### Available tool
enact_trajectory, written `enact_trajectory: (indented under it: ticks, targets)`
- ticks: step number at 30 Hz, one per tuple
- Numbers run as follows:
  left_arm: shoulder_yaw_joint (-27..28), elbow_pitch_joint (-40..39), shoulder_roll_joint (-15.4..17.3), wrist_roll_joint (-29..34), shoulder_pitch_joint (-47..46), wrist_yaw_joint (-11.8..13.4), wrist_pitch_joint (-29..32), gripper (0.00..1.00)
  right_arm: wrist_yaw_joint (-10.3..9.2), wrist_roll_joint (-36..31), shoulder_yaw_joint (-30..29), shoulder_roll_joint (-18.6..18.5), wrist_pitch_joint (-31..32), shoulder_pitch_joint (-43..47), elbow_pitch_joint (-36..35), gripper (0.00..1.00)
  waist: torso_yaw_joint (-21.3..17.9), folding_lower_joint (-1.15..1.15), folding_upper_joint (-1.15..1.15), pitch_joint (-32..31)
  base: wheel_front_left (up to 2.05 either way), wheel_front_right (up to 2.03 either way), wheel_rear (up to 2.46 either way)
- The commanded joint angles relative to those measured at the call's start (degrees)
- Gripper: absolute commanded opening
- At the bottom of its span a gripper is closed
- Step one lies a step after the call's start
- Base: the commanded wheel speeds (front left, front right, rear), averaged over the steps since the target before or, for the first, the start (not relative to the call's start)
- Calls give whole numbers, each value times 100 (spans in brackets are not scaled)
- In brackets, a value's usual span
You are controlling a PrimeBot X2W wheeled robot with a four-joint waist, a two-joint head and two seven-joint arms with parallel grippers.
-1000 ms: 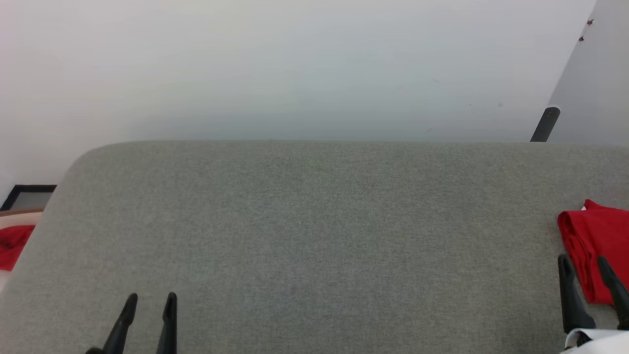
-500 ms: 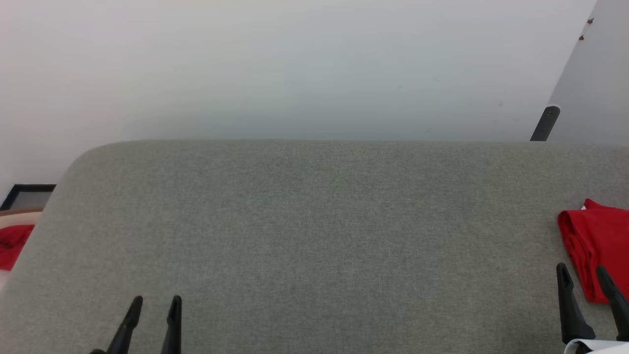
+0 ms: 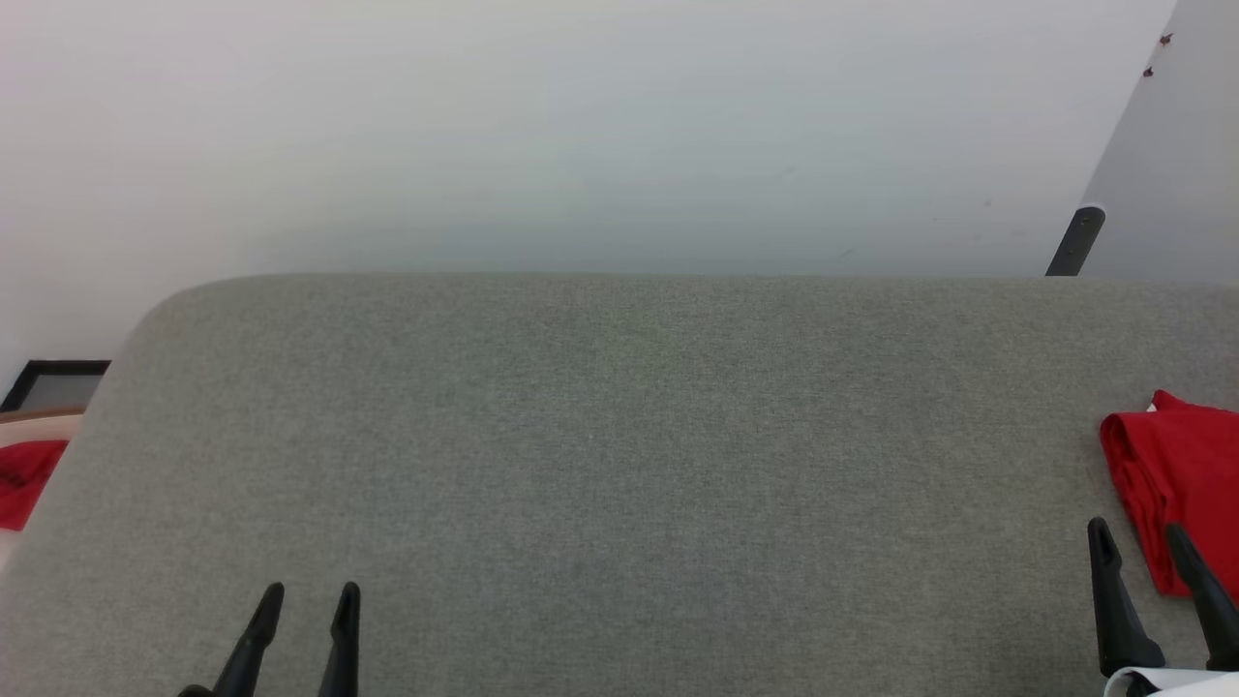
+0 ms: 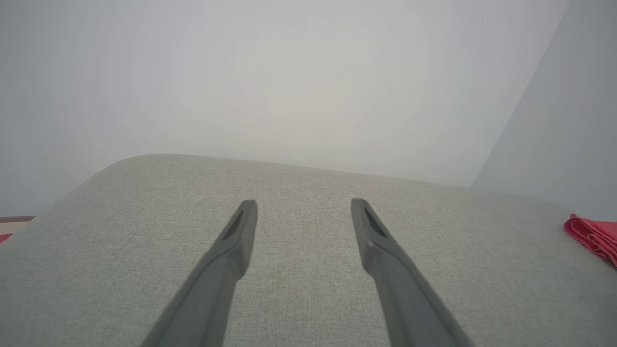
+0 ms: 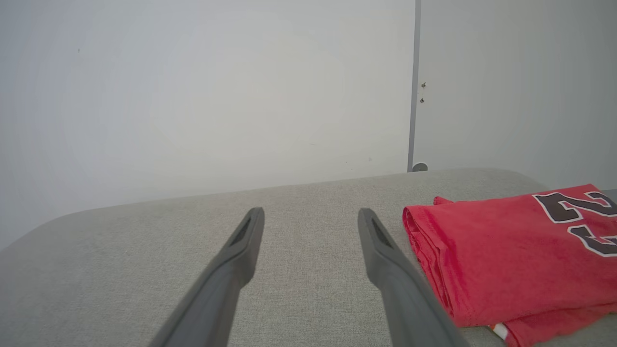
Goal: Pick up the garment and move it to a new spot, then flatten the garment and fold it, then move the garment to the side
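Observation:
The garment (image 3: pixel 1176 474), a red jersey folded into a flat stack, lies at the right edge of the grey surface (image 3: pixel 619 436); it also shows as the garment (image 5: pixel 506 250) with black white-outlined numerals, and as a red edge, the garment (image 4: pixel 593 236). My right gripper (image 3: pixel 1137 542) stands open just left of and in front of it, not touching; in the right wrist view the right gripper (image 5: pixel 311 214) has only grey fabric between its fingers. My left gripper (image 3: pixel 308 595) is open at the lower left, and the left gripper (image 4: pixel 303 205) holds nothing.
A pale wall rises behind the grey surface. A dark post (image 3: pixel 1074 242) stands at the back right. Off the surface's left edge lie a small red cloth (image 3: pixel 24 469) and a dark frame (image 3: pixel 53 382).
My right gripper has drawn back slightly toward the lower edge of the head view. The left gripper shifted a little to the right early on. The garment has stayed put.

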Motion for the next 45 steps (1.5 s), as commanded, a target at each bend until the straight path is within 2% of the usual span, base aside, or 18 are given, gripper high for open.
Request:
enact_trajectory:
  ticks: [1, 34, 35, 40, 45]
  targets:
    - [-4, 3, 22, 3, -34, 19, -26, 100, -7, 16, 21, 9, -13, 1, 13, 100, 0, 0, 0, 2, 0, 0, 0]
    - [-17, 118, 67, -165, -150, 70, -63, 100, -7, 15, 242, -100, -274, -52, 35, 100, -16, 0, 0, -35, 0, 0, 0]
    - [-16, 112, 60, -154, -120, 52, -49, 0, 0, 31, 238, -92, -255, -19, 29, 0, -17, 0, 0, -36, 0, 0, 0]
    - [-84, 360, -82, -161, -35, 50, 1, 0, 0, 50, 283, 12, -230, 64, 289, 0, -19, 0, 0, -35, 0, 0, 0]
    - [-50, 467, -150, -613, -151, 47, 127, 0, 0, 526, 273, 55, -143, -23, 401, 0, -28, 0, 0, -27, 0, 0, 0]
